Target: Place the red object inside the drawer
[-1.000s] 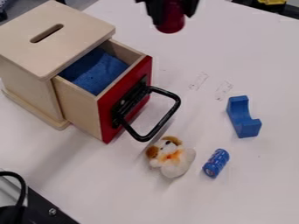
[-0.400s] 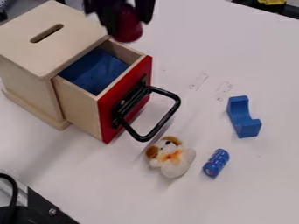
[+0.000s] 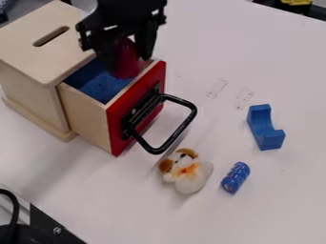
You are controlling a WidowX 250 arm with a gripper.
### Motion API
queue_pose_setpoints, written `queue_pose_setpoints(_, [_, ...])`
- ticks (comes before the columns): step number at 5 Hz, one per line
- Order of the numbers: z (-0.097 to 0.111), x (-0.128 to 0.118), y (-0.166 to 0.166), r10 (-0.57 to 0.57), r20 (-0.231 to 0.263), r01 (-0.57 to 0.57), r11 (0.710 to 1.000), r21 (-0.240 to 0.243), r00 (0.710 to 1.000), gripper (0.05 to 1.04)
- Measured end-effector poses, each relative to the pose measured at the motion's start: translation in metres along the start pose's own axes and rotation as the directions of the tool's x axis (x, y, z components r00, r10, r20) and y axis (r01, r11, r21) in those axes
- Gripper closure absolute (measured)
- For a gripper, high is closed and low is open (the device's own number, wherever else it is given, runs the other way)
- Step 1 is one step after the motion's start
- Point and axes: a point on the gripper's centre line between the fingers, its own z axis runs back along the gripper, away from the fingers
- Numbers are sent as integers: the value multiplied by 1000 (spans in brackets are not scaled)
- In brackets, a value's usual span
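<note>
Black two-finger pincer (image 3: 130, 56) grips rounded, dark-red object (image 3: 127, 64), long axis near upright; object hangs at pincer's six o'clock, over one-o'clock part of open red-fronted wooden drawer (image 3: 88, 116); likely next: lower toward seven o'clock, release.

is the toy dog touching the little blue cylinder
Apart. The camera view shows a strip of bare white table between the toy dog and the little blue cylinder.
</note>
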Motion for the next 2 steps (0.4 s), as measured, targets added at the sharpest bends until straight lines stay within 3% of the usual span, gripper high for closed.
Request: queue_pose_setpoints(2, [-21, 12, 8, 65, 14, -66, 997, 49, 998, 346])
